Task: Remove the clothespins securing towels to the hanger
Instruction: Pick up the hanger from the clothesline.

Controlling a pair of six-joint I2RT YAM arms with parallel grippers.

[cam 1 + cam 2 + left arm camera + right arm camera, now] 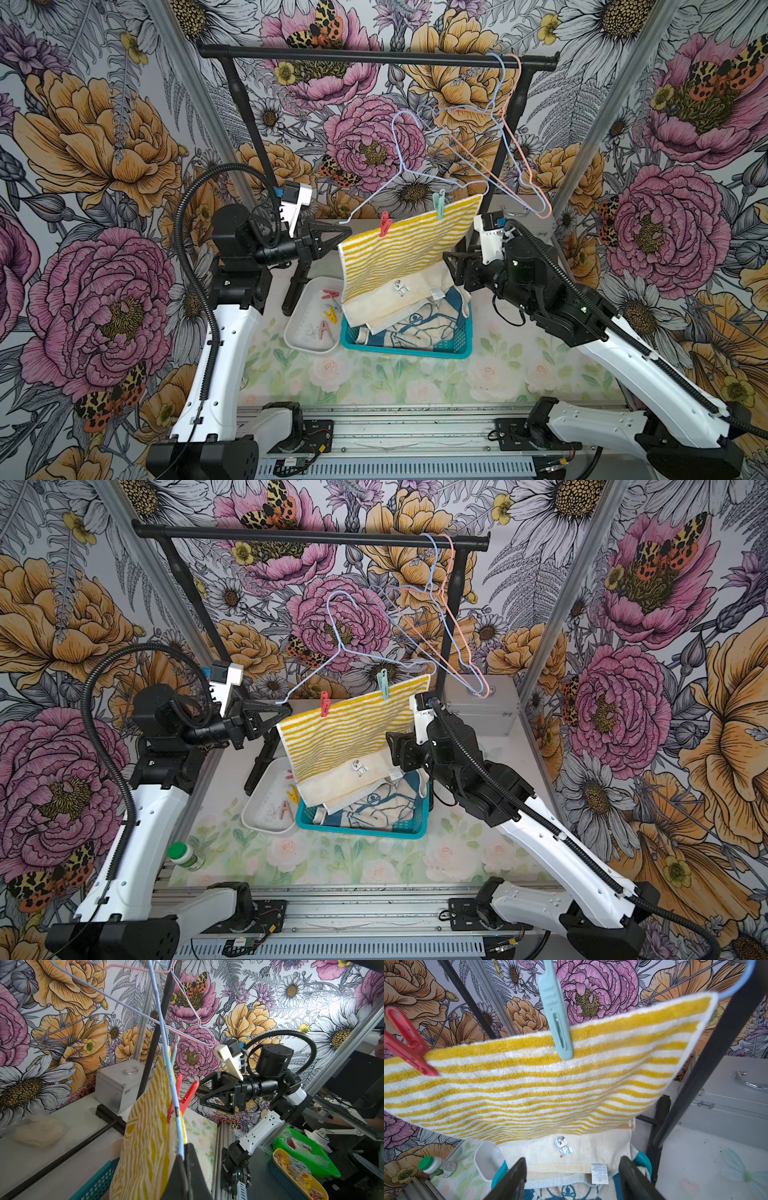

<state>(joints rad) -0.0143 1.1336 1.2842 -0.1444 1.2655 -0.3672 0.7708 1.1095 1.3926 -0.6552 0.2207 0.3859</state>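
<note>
Closest to the lens in the right wrist view are the two black fingers of my right gripper, and they stand spread with nothing between them. Above and ahead of them hangs the yellow-and-white striped terry towel. It is pinned over the bar of a pale blue wire hanger by a mint green clothespin and a red clothespin. Both have the long axis roughly upright, across the top edge of the towel, handles up. The mint green clothespin is on the side of the right arm, so I judge that this arm must rise and reach forward to its handles. My left gripper is pressed together on the end of the hanger wire, and only the left wrist view shows this pinch clearly. Only the top views show the white plastic tray with several loose pins inside, just beside the teal basket.
</note>
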